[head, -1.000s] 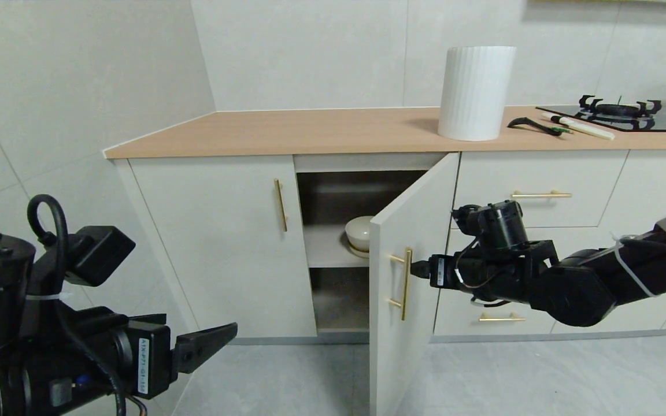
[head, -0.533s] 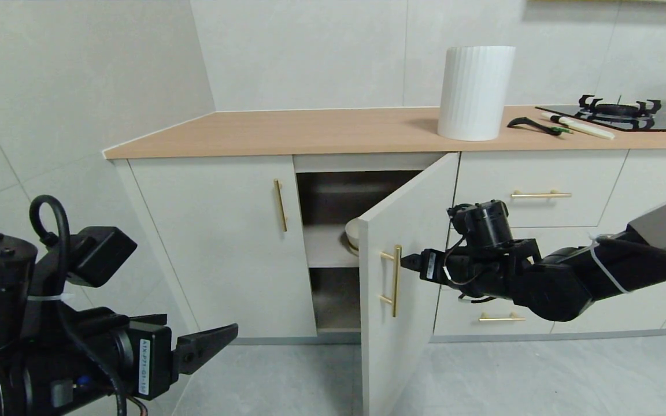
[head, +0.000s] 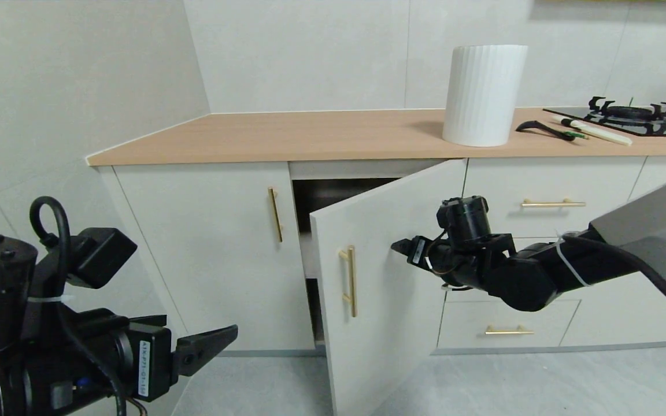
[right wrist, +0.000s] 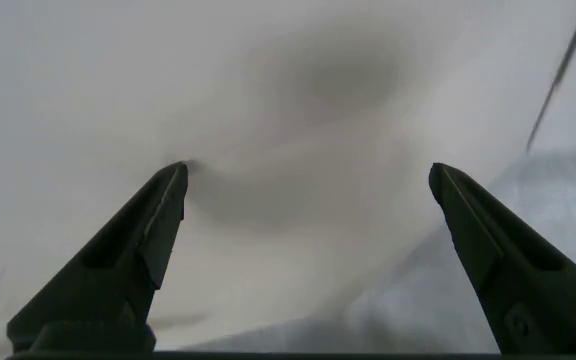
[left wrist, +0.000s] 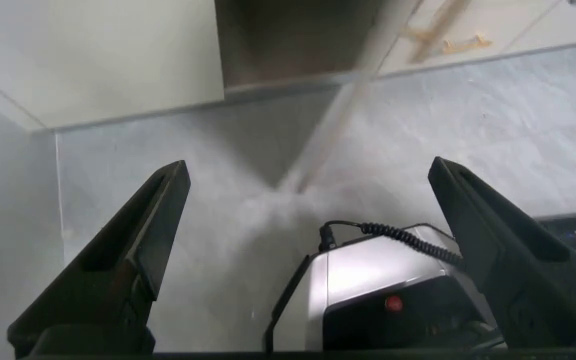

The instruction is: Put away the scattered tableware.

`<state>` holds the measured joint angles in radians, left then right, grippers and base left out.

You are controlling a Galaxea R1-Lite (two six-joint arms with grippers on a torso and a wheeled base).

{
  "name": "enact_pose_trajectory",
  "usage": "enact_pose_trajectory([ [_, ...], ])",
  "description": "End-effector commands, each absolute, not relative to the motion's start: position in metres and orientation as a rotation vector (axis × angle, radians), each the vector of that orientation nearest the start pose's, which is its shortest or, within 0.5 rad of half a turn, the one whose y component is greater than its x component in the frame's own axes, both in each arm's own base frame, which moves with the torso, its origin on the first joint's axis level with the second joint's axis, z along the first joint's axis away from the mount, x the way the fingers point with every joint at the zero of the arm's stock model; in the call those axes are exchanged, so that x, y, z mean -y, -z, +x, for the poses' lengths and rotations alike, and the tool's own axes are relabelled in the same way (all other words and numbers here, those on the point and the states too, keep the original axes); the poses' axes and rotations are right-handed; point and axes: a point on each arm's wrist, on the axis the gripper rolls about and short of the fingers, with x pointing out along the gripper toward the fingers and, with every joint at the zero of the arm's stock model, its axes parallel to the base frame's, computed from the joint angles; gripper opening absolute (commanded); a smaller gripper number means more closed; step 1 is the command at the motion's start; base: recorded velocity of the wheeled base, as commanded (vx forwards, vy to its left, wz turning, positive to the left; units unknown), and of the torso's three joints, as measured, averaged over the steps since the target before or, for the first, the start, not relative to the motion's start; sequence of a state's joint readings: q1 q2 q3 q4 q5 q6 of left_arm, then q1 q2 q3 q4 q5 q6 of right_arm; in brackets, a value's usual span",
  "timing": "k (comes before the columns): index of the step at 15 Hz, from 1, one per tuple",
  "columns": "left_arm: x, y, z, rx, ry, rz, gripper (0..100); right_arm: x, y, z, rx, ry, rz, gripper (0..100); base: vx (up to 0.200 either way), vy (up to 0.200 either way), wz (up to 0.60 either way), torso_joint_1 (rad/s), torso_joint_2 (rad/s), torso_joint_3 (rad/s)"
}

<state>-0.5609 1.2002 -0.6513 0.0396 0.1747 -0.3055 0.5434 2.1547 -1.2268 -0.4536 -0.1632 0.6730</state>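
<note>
**Asker:** Where does the tableware lie from your right claw?

**Me:** My right claw (head: 399, 248) is spread wide with nothing in it, its tips at the outer face of the half-open cabinet door (head: 385, 300). The tableware is well above it and off to its right, on the countertop (head: 310, 136). There is one black-handled utensil (head: 544, 128) and one pale stick-like utensil (head: 596, 132) just beside it. Something small and green lies between them, and I cannot make out what it is.

**Asker:** And the other claw?

**Me:** My left claw (left wrist: 308, 172) is released too and empty, low over the floor (left wrist: 528, 110), far to the left of the right one.

**Asker:** Counts?

**Me:** Two utensils. One white ribbed canister (head: 483, 95), above my right claw and nearer than the utensils. Two doors, one of them the shut door (head: 206, 254). Four gold handles (head: 552, 203). The open door's own handle (head: 349, 281) sits just left of my right claw.
</note>
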Motion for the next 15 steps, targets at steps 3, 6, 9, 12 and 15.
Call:
enact_pose_trajectory([
  [3, 0.084, -0.195, 0.142, -0.605, 0.285, -0.069, 100, -0.224, -0.096, 0.367, -0.546, -0.197, 0.486, 100, 0.2, 0.0, 0.0, 0.004, 0.0, -0.001],
  [6, 0.085, -0.195, 0.142, -0.604, 0.287, -0.07, 100, -0.225, -0.097, 0.369, -0.539, -0.196, 0.491, 100, 0.0, 0.0, 0.0, 0.0, 0.0, 0.0],
  [9, 0.084, -0.194, 0.142, -0.606, 0.287, -0.069, 100, -0.226, -0.097, 0.372, -0.492, -0.199, 0.515, 100, 0.0, 0.0, 0.0, 0.0, 0.0, 0.0],
  [12, 0.084, -0.193, 0.141, -0.612, 0.287, -0.067, 100, -0.228, -0.099, 0.382, -0.438, -0.157, 0.543, 100, 0.0, 0.0, 0.0, 0.0, 0.0, 0.0],
  [15, 0.084, -0.193, 0.141, -0.612, 0.287, -0.067, 100, -0.229, -0.092, 0.393, -0.404, -0.091, 0.538, 100, 0.0, 0.0, 0.0, 0.0, 0.0, 0.0],
])
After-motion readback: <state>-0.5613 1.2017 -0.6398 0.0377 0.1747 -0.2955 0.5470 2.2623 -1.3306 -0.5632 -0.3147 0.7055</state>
